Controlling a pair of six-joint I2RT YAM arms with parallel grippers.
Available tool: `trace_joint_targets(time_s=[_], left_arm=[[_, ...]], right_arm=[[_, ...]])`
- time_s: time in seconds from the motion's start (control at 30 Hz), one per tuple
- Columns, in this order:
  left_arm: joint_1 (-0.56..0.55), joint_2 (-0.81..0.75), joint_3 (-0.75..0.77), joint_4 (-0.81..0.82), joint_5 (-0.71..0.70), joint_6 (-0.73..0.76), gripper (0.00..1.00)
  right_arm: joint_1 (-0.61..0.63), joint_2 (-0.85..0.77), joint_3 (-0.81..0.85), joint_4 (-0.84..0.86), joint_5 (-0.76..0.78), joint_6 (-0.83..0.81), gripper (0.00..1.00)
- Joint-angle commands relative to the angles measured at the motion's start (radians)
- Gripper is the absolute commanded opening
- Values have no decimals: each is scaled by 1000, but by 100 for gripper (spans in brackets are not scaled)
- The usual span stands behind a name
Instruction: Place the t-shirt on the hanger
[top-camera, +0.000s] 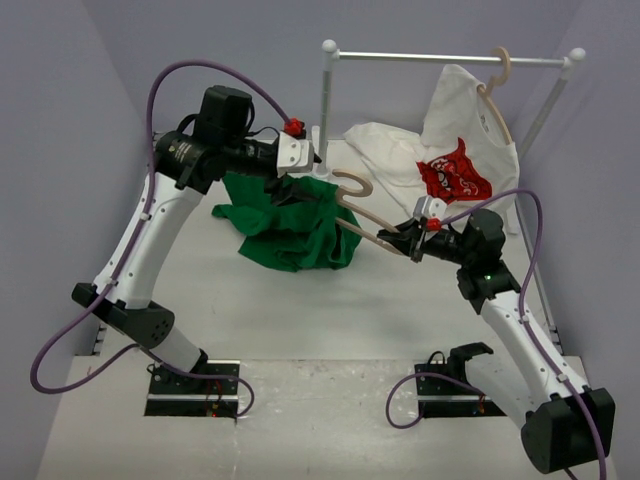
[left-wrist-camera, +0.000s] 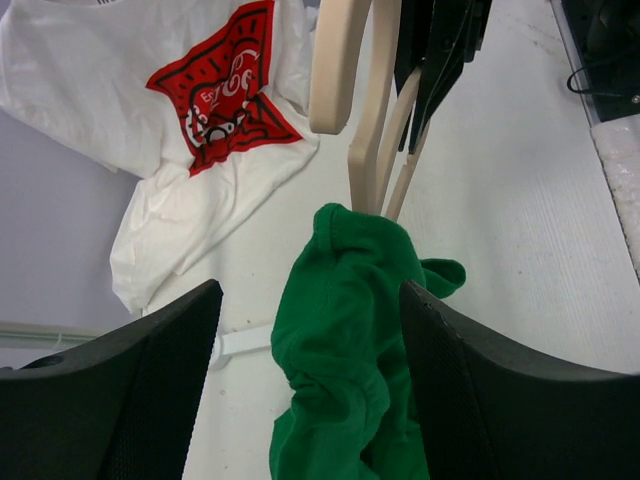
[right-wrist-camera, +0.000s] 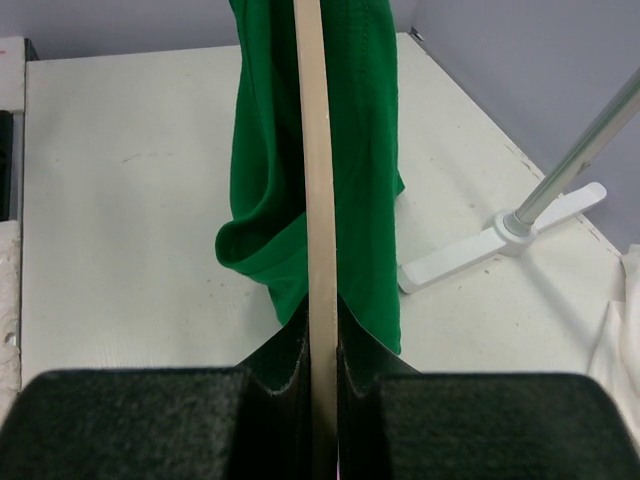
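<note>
Two grippers meet just in front of the rack (top-camera: 430, 57), near its left post; the right gripper (top-camera: 410, 240) is clamped tight on the hanger (top-camera: 365, 218), its pads pressed flat on both sides of the thin wooden bar, with the hook pointing up toward the post. The t-shirt (top-camera: 285, 232) lies bunched in front of that post; its lower folds are heaped on the table (top-camera: 200, 300), and its top is lifted against the hanger's far end, with green cloth on both sides of the bar. The left gripper (top-camera: 298, 186) straddles that lifted fold with its fingers (left-wrist-camera: 130, 390) well apart; bare table shows beside one pad, and whether the other pad touches the cloth is hard to tell. The white shirt (top-camera: 465, 130) hangs at the rack's right end, trailing onto the table under the rail.
</note>
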Motion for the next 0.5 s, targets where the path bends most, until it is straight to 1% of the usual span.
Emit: trace_joint_targets(time_s=[0.0, 0.1, 0.2, 0.3, 0.37, 0.4, 0.47], left_arm=[[0, -10, 6, -38, -16, 17, 73], [-7, -11, -41, -14, -89, -6, 69], [-27, -10, -93, 20, -186, -27, 60], [-52, -9, -125, 32, -235, -28, 60], [-57, -11, -131, 33, -233, -24, 59], [-57, -13, -133, 32, -227, -15, 50], [-59, -22, -139, 36, -220, -5, 14]], right_arm=[[-11, -15, 58, -10, -52, -55, 0], [-14, -22, 63, -13, -63, -63, 0], [-14, -32, 66, -15, -50, -68, 0], [-14, -37, 66, -19, -23, -68, 0], [-14, -39, 68, -24, -14, -76, 0], [-14, -41, 67, -24, -13, -77, 0], [-14, -42, 64, -19, -12, -75, 0]])
